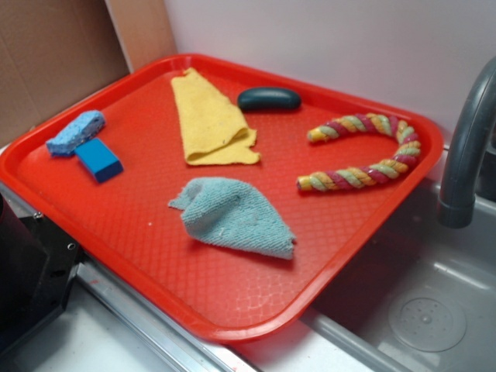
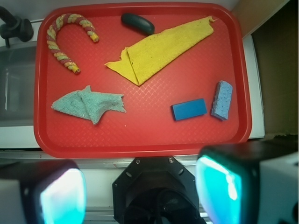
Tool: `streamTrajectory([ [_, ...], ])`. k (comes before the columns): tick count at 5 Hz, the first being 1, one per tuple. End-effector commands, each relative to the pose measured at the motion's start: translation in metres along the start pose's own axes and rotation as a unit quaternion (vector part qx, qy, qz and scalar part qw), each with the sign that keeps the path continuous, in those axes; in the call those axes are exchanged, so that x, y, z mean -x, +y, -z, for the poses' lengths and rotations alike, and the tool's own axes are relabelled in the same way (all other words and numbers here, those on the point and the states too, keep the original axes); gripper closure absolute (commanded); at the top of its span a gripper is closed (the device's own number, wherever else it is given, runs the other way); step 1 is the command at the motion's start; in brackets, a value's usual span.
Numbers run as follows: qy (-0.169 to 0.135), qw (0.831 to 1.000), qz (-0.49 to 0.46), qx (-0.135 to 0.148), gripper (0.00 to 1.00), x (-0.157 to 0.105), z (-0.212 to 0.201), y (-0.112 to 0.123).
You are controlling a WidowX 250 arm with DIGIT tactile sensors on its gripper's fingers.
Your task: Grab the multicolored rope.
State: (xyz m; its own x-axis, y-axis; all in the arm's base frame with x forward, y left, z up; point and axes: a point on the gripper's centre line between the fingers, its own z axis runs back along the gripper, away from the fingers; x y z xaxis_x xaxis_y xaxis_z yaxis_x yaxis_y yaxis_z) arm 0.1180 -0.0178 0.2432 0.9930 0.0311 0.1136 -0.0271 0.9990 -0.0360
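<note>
rope (image 1: 364,151) sits in the far right corner of the red tray (image 1: 232,302) in the exterior view, bent into a horseshoe with both cut ends pointing toward the tray's middle. thick twisted cord, strands of red-pink, yellow and pale green, fuzzy cotton look. in the wrist view the same rope (image 2: 60,39) shows at upper left, arched, ends facing right and down. it touches nothing else on the tray.

tray: hard plastic, rounded corners, raised rim, fine diamond-pattern embossing on the floor.

yellow cloth (image 1: 209,124): thin nubby fabric, folded into a long tapering wedge, one corner turned back. lies toward the tray's centre, well apart from the rope. dark oval object (image 1: 269,98), smooth and slightly glossy, lies just beside the cloth's far edge; material unclear.

light blue towel (image 1: 236,217): terry, loopy pile, crumpled into a rough triangle, near the middle of the tray on the near side.

blue block (image 1: 98,160): flat rectangular, crisp edges, matte. blue sponge (image 1: 75,132): porous, pitted, rounded ends, touching or just beside the block.

gripper (image 2: 140,186): two fingers (image 2: 219,186) fill the bottom of the wrist view, blurred, pads glowing cyan, spread wide apart with nothing between them. it hangs off the tray's near edge, well apart from the rope.

grey faucet (image 1: 469,147), smooth curved pipe, stands over a metal sink (image 1: 426,318) to the right of the tray.
</note>
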Motion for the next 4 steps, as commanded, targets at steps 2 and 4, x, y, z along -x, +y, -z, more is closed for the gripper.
streamTrajectory([
  [2, -0.031, 0.996, 0.081, 0.007, 0.0, -0.03, 0.035, -0.022],
  [4, -0.032, 0.976, 0.214, -0.033, 0.0, -0.091, 0.111, -0.099],
])
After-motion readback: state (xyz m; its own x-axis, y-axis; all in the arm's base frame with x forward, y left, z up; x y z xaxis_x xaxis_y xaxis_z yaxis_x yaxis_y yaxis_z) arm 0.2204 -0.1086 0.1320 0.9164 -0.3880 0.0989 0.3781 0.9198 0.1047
